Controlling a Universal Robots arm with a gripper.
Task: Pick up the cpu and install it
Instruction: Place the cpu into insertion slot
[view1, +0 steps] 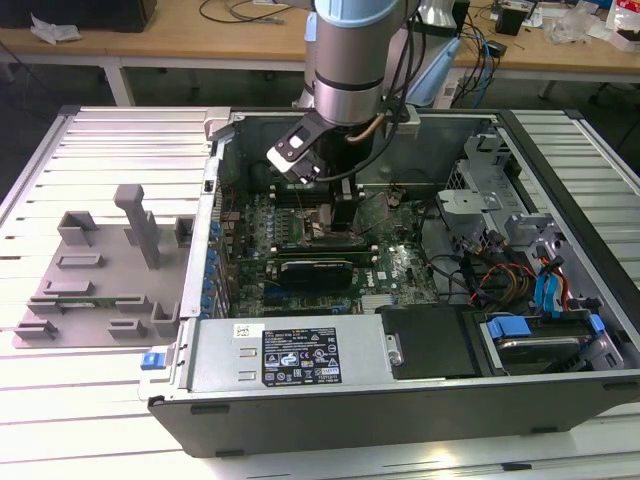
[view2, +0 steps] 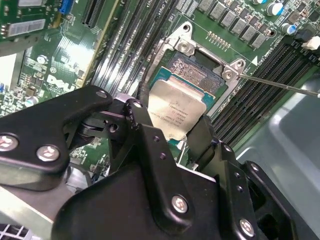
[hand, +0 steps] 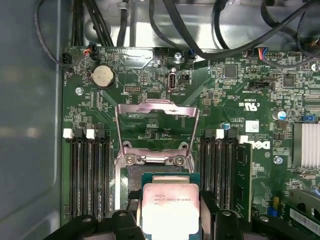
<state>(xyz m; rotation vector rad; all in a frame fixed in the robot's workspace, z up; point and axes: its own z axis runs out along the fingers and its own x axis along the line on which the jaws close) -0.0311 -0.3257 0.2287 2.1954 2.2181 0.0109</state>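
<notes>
The cpu (hand: 170, 205), a flat square chip with a silvery top and a green rim, lies level over the open motherboard socket (hand: 150, 161). In both wrist views my gripper (hand: 171, 222) has a black finger against each of two opposite sides of the chip and is shut on it. The second wrist view shows the cpu (view2: 176, 112) partly covering the socket (view2: 197, 75), with the gripper (view2: 170, 126) around it. The socket's metal load plate (hand: 156, 117) stands raised. In the exterior view the gripper (view1: 340, 215) is low inside the computer case (view1: 400, 395), over the middle of the motherboard.
Memory slots (hand: 87, 170) flank the socket on both sides. A thin socket lever (view2: 280, 85) sticks out beside it. Cables (view1: 490, 280) and drive bays (view1: 540, 335) fill the case on the exterior view's right. A grey fixture (view1: 100, 270) lies on the table at the left.
</notes>
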